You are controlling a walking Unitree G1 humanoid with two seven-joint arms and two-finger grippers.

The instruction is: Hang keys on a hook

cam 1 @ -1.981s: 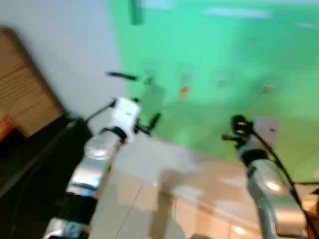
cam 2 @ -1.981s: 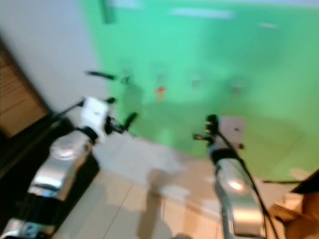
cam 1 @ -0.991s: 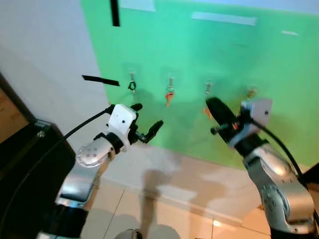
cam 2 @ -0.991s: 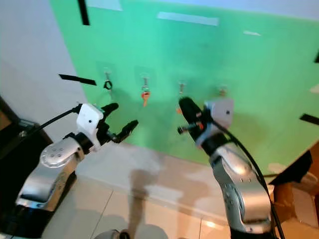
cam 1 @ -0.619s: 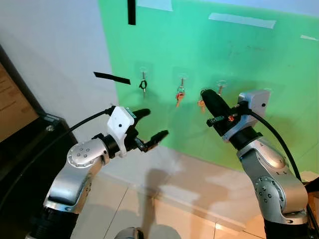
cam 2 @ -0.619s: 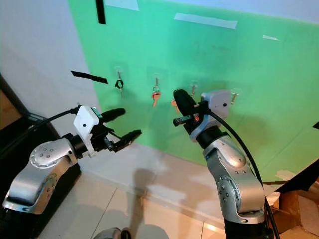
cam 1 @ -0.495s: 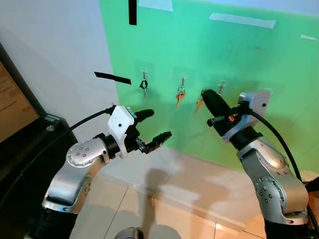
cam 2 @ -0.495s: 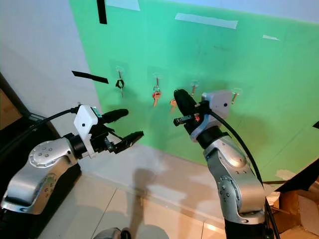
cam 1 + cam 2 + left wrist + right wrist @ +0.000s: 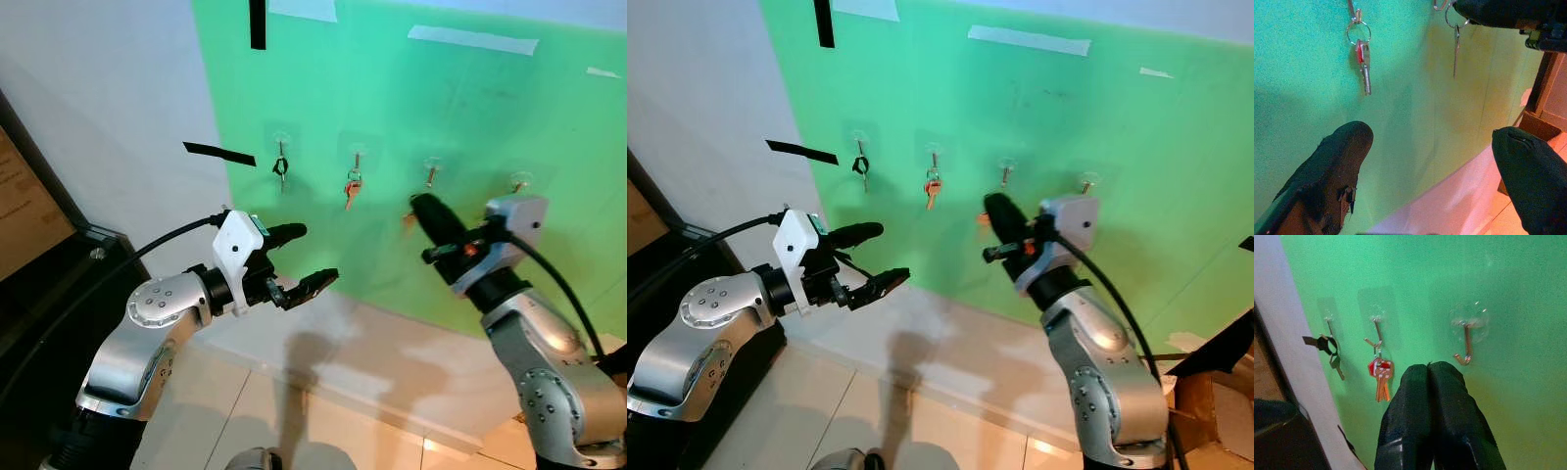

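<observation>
A green wall panel point(image 9: 470, 117) carries a row of clear hooks. The leftmost holds a black key point(image 9: 281, 166); the one beside it holds red keys point(image 9: 351, 183), also in the left wrist view point(image 9: 1364, 58). The third hook point(image 9: 1466, 345) and the fourth hook point(image 9: 519, 181) are bare. My right gripper point(image 9: 423, 208) is shut on a key ring point(image 9: 1450, 18), just below and left of the third hook, short of the wall. Its key point(image 9: 1455, 51) dangles under the fingertips. My left gripper point(image 9: 319, 253) is open and holds nothing, lower left, below the red keys.
A dark cabinet point(image 9: 39, 294) stands at the left against the white wall. Black tape strips point(image 9: 217, 154) are stuck on the wall. A cardboard box point(image 9: 1215, 392) sits at the lower right. Pale tiled floor point(image 9: 323, 421) lies below the panel.
After the camera swung and settled, my right gripper moved right and a little down with the key, from between the second and third hooks. The left gripper edged slightly right.
</observation>
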